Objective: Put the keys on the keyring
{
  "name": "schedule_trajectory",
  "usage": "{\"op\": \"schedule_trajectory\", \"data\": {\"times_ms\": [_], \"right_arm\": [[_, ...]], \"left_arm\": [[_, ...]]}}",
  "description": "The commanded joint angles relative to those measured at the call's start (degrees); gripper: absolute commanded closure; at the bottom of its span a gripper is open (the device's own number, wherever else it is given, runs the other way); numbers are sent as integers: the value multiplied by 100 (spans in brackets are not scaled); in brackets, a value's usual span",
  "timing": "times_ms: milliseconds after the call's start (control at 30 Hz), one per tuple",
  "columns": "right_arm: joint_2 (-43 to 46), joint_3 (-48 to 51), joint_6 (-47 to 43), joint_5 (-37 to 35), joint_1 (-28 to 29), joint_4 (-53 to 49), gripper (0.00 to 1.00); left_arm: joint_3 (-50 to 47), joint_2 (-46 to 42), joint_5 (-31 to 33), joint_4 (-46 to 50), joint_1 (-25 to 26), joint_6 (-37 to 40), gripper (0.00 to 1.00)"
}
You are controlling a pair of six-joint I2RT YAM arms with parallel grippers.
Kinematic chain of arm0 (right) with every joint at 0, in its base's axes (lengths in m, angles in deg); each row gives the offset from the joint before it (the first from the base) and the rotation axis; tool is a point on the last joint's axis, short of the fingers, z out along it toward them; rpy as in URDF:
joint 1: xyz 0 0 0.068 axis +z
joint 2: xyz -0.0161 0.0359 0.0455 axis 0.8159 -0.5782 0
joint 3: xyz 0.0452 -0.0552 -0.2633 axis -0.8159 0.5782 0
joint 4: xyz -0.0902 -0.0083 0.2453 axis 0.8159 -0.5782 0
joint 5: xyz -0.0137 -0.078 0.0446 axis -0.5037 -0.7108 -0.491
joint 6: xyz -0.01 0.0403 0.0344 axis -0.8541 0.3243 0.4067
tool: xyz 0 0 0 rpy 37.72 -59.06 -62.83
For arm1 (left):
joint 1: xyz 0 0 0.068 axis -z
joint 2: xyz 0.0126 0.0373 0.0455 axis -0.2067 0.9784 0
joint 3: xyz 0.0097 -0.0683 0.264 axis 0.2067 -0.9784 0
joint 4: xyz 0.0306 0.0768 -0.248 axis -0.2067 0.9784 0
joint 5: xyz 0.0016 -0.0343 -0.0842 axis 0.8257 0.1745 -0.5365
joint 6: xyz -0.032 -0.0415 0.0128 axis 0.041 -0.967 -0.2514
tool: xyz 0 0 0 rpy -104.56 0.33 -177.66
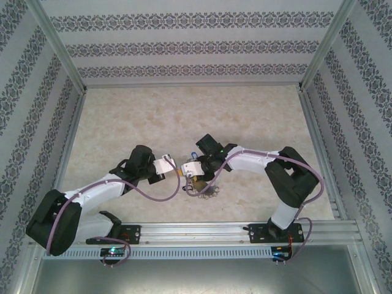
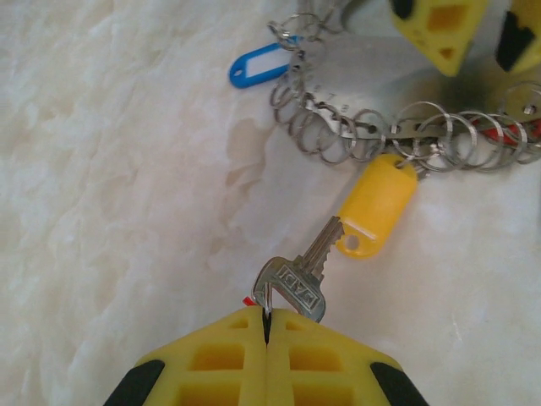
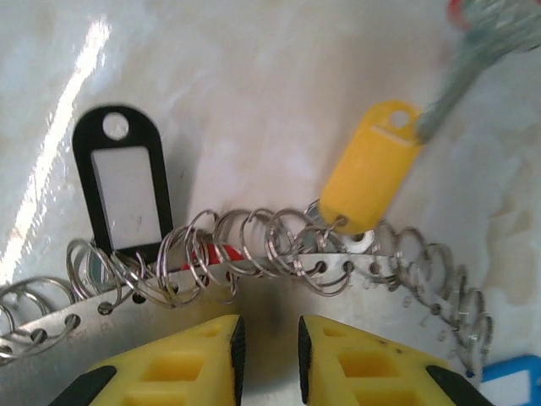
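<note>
Pinching the head of a small silver metal key [image 2: 292, 283] at bottom centre, the left claw [image 2: 266, 320] is pressed together. The key's tip meets a yellow plastic tag [image 2: 378, 203] hung on the coiled silvery metal keyring [image 2: 338, 127], which curves across the upper right. Farther off, the right claw [image 3: 270, 338] stands slightly spread over that ring.

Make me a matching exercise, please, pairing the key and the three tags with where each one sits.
1 key
2 yellow tag
3 blue tag
4 black tag

a bottom right corner of the right wrist view
b pinched in the left gripper
c left of the yellow tag, right wrist view
d hooked on the keyring, at the key's tip

Pairs: 1-b, 2-d, 3-a, 4-c
</note>
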Motion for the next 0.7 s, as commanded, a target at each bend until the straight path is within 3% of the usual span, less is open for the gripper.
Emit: {"op": "schedule_trajectory", "data": {"times_ms": [0,300,667], "right_arm": [[-156,-267,-422,-217,85,-470,73],[-284,-452,-502,182,134,-721,73],[-616,-665,-616,-7,287,-855,74]], "left_arm": [[22,-186,-49,-307,-120,-347,100],[29,-180,-109,-291,-146,-422,100],[66,-119,-119,-238,-145,-439,100]]}}
